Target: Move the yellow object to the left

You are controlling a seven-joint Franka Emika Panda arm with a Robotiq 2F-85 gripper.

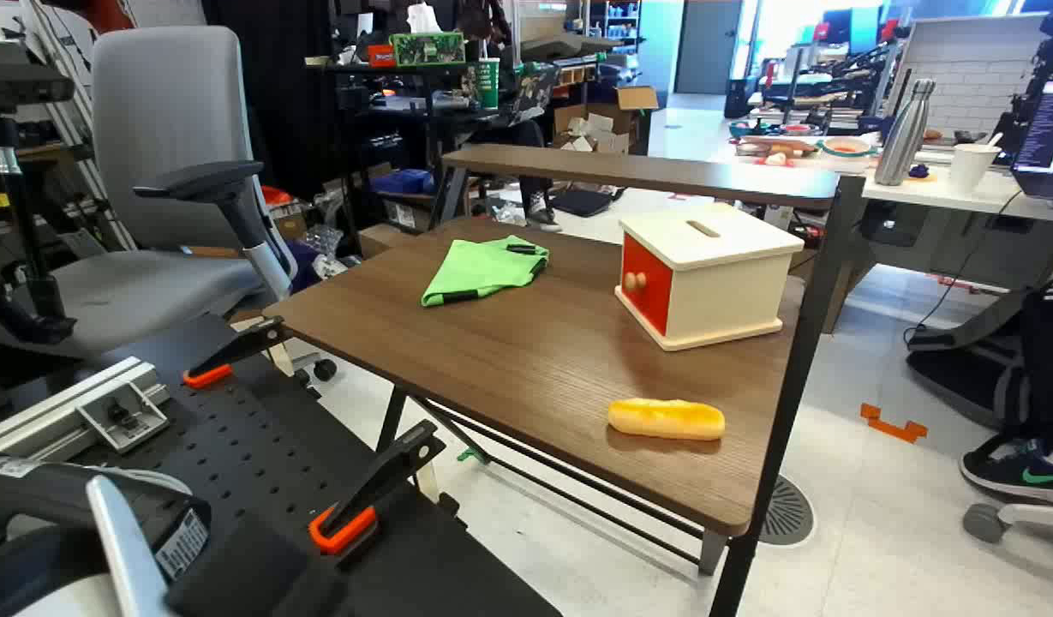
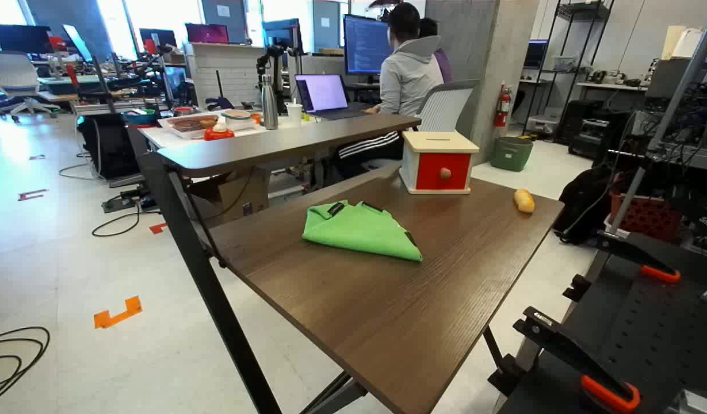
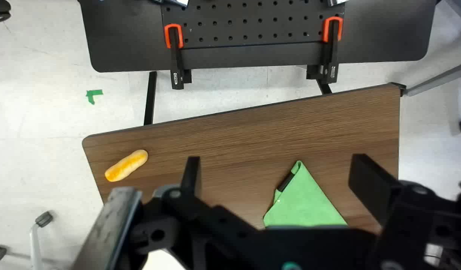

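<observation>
The yellow object (image 1: 666, 420) is a small oblong roll with rounded ends. It lies on the brown table (image 1: 492, 343) near one end, close to the table's edge. It also shows in an exterior view (image 2: 524, 201) and at the left of the wrist view (image 3: 126, 165). My gripper (image 3: 277, 161) shows in the wrist view with its two fingers wide apart and nothing between them. It is above the table, over the green cloth's side, apart from the yellow object. The gripper is outside both exterior views.
A red-and-white box (image 1: 727, 296) with a wooden knob stands on the table. A folded green cloth (image 2: 362, 230) lies at the other end. A raised shelf (image 1: 646, 171) runs along one long side. A black bench with orange-tipped clamps (image 3: 174, 52) stands beside the table.
</observation>
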